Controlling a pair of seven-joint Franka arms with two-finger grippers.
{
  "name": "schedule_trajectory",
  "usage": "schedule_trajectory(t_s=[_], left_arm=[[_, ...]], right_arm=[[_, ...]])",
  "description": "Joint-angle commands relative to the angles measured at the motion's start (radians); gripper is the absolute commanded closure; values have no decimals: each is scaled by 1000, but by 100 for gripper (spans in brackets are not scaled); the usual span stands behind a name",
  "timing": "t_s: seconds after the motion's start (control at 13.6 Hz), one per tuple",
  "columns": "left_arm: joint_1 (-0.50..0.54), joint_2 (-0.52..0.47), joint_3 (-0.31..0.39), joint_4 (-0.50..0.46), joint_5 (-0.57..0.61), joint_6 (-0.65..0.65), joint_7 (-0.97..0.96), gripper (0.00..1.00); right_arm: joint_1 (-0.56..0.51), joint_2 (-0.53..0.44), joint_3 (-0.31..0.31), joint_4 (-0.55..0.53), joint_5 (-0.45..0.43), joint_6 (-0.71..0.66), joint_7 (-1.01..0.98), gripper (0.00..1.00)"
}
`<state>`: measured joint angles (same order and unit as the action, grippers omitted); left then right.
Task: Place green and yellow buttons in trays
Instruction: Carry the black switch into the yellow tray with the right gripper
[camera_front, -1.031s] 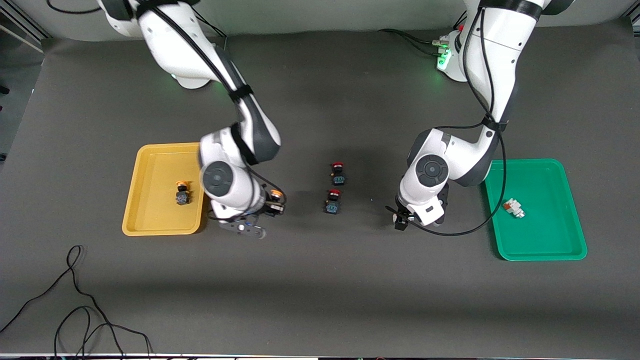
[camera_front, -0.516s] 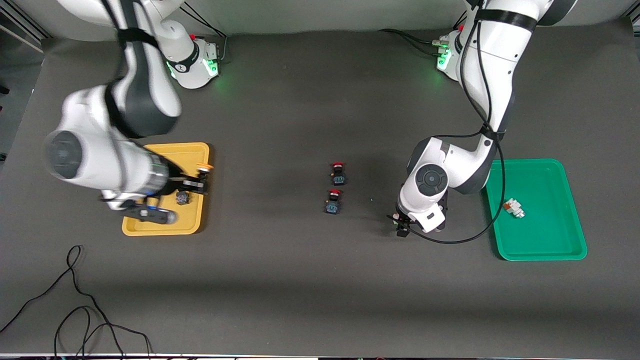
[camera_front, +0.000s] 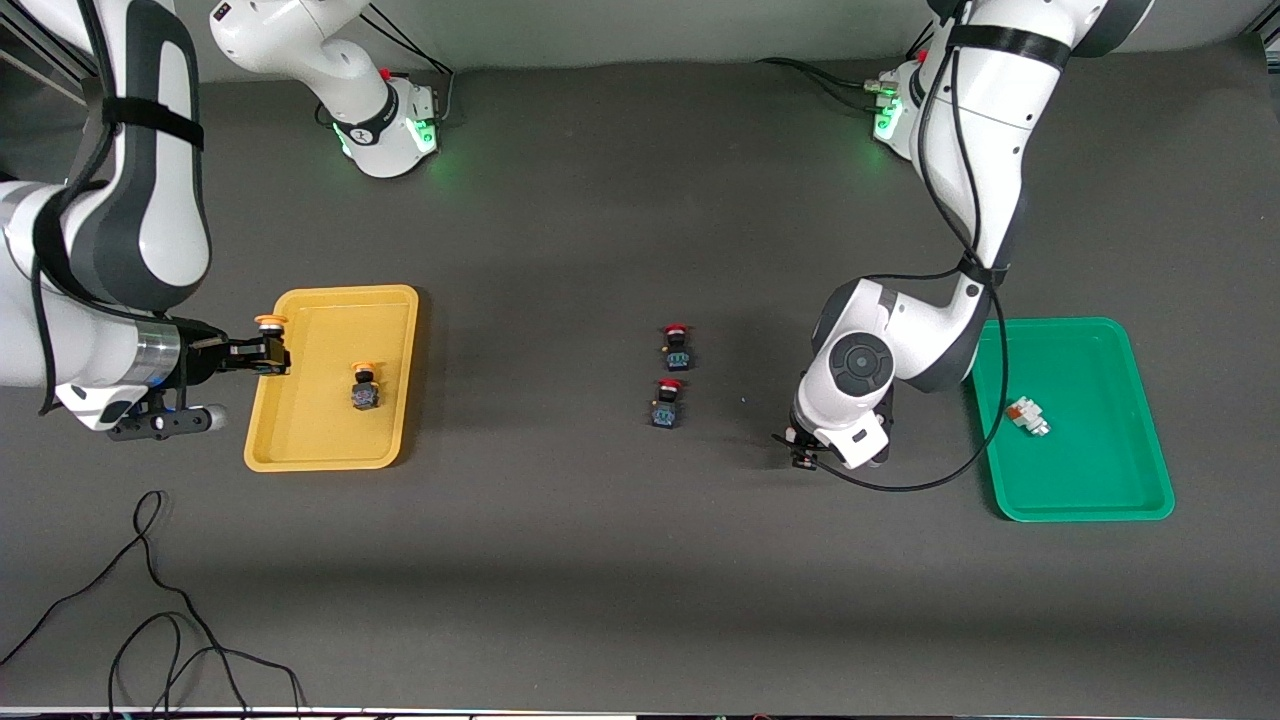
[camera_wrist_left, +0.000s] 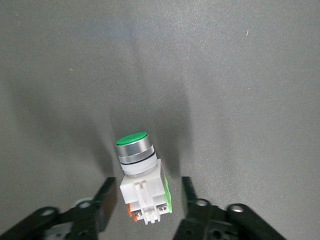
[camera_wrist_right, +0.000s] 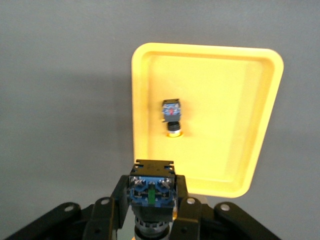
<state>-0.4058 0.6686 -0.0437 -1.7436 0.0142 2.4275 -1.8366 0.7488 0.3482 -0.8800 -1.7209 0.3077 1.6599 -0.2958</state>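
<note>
Right gripper (camera_front: 268, 357) was pinching a yellow button (camera_front: 268, 322) over the yellow tray's (camera_front: 300, 440) edge — another yellow button (camera_front: 364, 387) already lay inside. Left gripper (camera_wrist_left: 145, 202) was spread around a green button (camera_wrist_left: 141, 172) on the table; another green button (camera_front: 1027, 415) sat in the green tray (camera_front: 1090, 500).

A: Can any text, brand or number be read on the trays (camera_front: 395, 300) or the buttons (camera_wrist_left: 142, 185)?

B: None. The switch bodies carry small markings, but they are too small to read, and nothing else bears legible writing.
</note>
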Motion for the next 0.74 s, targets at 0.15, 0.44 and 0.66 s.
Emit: schedule_trajectory(t_s=[0.15,0.44,0.66], left_arm=[[-2,-4,4,10,18,-7,-16,74],[5,-46,4,10,20,-34,-9,88],[8,-118,4,42,20,-169,9,90]], right_arm=[[-72,18,-4,-202,-7,268,-262,100],[-80,52,10,-402,44,574,-301,100],[-80,121,45,-474,207,702,-405,100]])
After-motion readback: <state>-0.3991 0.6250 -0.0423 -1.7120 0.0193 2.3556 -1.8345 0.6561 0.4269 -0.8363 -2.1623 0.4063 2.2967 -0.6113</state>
